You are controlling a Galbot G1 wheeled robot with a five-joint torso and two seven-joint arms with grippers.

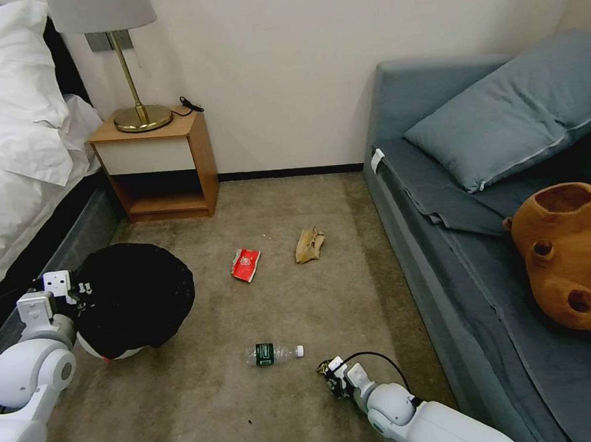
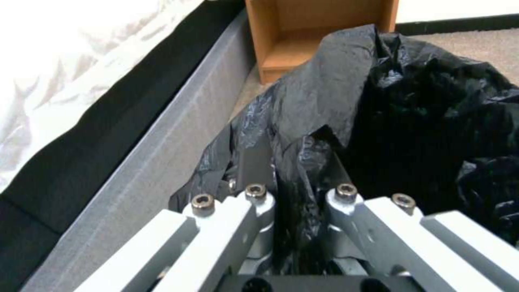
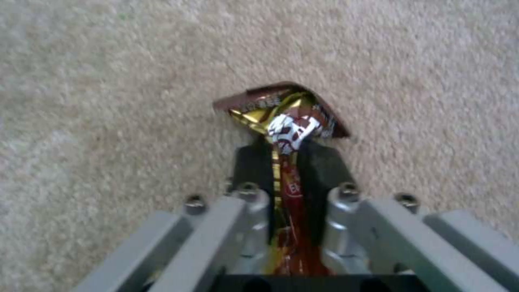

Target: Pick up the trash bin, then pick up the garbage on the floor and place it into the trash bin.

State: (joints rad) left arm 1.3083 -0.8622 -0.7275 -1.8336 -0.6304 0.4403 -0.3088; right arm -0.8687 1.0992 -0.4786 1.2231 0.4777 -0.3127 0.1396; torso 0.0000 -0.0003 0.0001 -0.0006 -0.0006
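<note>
A: Item one, the small round white trash bin in a black plastic bag?
B: Held off the beige carpet floor beside the white-sheeted bed. The left end effector is clenched on a fold of the bag at the bin's edge. The bin's open mouth faces up, in view of the head camera.

A: Item two, the garbage?
B: Four pieces. The long yellow-brown foil wrapper is pinched in the right end effector, low over the carpet near the blue-grey sofa. The clear plastic bottle with a green label lies on its side just beside that arm. The red snack packet and the tan paper bag lie farther off, mid-floor, apart from each other.

A: Step in hand?
B: By my judgement, first piece grasped, not yet binned. The next move calls for carrying the wrapper across to the bin's mouth, which already faces up.

A: Surroundings, obstacles?
B: Wooden nightstand with a brass lamp against the wall; brown plush bear on the sofa. The bottle lies between arm and bin; passing above it avoids a knock.
</note>
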